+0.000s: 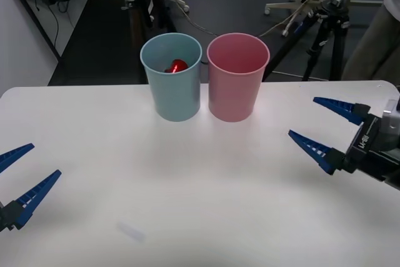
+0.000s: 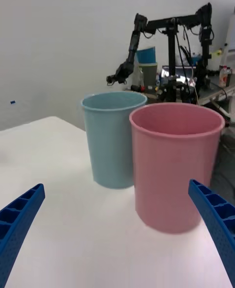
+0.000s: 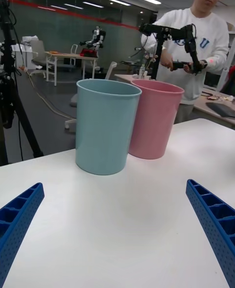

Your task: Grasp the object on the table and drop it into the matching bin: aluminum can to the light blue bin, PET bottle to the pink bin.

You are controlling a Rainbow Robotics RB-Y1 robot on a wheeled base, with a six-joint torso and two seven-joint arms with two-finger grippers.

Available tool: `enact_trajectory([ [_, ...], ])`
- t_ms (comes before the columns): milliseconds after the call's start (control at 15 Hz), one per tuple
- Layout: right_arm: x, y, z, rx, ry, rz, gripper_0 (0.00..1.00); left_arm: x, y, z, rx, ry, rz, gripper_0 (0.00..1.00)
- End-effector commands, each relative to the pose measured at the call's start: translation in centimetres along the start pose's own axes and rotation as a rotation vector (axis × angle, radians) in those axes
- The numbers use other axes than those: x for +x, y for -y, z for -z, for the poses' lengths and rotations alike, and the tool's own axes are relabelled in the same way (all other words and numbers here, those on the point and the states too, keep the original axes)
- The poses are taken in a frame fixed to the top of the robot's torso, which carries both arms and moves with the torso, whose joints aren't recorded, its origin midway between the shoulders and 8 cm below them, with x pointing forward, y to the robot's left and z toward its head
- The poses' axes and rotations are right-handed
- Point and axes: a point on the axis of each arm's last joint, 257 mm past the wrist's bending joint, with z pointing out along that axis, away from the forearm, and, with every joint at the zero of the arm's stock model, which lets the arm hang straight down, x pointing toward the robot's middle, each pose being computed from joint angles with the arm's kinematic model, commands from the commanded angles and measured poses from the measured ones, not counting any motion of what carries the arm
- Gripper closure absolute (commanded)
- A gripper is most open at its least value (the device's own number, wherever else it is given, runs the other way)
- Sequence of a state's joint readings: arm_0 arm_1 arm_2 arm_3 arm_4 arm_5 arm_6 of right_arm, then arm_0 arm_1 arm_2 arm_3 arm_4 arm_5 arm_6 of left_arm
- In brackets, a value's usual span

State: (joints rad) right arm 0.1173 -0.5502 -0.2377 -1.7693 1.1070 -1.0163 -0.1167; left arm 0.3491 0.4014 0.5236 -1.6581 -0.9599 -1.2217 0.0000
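One glossy red aluminum can inside the smooth, tapered light blue bin.

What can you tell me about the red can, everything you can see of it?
The aluminum can is small, red and shiny. It lies inside the light blue bin, low against the far wall, with just part of its red side visible over the rim. Its top and markings can't be made out. No pincer touches it; the bin stands on the table beside the pink bin.

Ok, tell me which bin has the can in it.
The light blue bin, left of the pink bin: the red can lies inside it.
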Motion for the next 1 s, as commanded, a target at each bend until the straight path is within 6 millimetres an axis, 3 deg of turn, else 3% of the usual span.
enact_trajectory([
  [67,1.0,0.6,4.4,0.011,-0.073,-0.030,0.00,0.0,0.0,0.0,0.000,0.000,0.000,0.00],
  [333,1.5,1.7,9.7,0.071,-0.123,-0.049,0.00,0.0,0.0,0.0,0.000,0.000,0.000,0.00],
  [533,1.8,2.2,12.3,0.111,-0.146,-0.074,0.00,0.0,0.0,0.0,0.000,0.000,0.000,0.00],
  [1000,1.7,1.9,13.4,0.112,-0.157,-0.081,0.00,0.0,0.0,0.0,0.000,0.000,0.000,0.00],
])
